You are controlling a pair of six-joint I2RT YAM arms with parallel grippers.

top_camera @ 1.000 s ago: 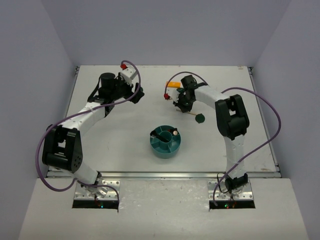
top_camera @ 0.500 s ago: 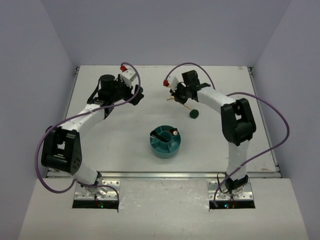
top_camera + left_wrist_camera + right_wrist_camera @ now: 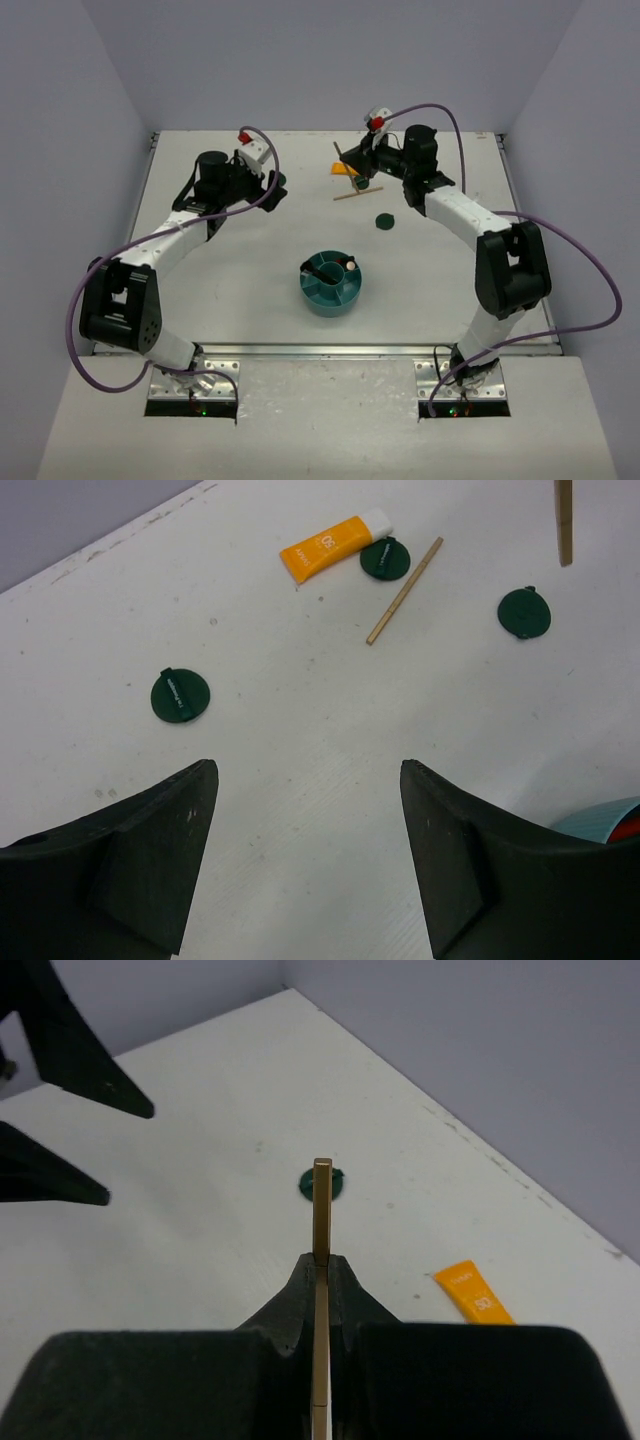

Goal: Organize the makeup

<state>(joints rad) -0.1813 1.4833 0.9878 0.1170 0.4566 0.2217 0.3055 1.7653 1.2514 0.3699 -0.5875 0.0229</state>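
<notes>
My right gripper (image 3: 350,162) (image 3: 322,1262) is shut on a thin tan pencil (image 3: 321,1210), held above the back of the table. An orange-and-white packet (image 3: 345,170) (image 3: 335,546) (image 3: 475,1296), a second tan pencil (image 3: 358,193) (image 3: 404,578) and dark green round compacts (image 3: 383,221) (image 3: 525,612) (image 3: 385,558) lie below it. My left gripper (image 3: 272,185) (image 3: 305,770) is open and empty above the table, with another green compact (image 3: 180,695) (image 3: 322,1182) lying ahead of it.
The teal round divided bowl (image 3: 318,288) stands in the middle of the table with a dark stick-like item (image 3: 345,264) in it. Its rim shows at the lower right of the left wrist view (image 3: 612,818). Grey walls close the back and sides.
My right arm has swung toward the back and lifted with the tan pencil. The compact near it has ended up slightly further left. The left arm has barely moved.
</notes>
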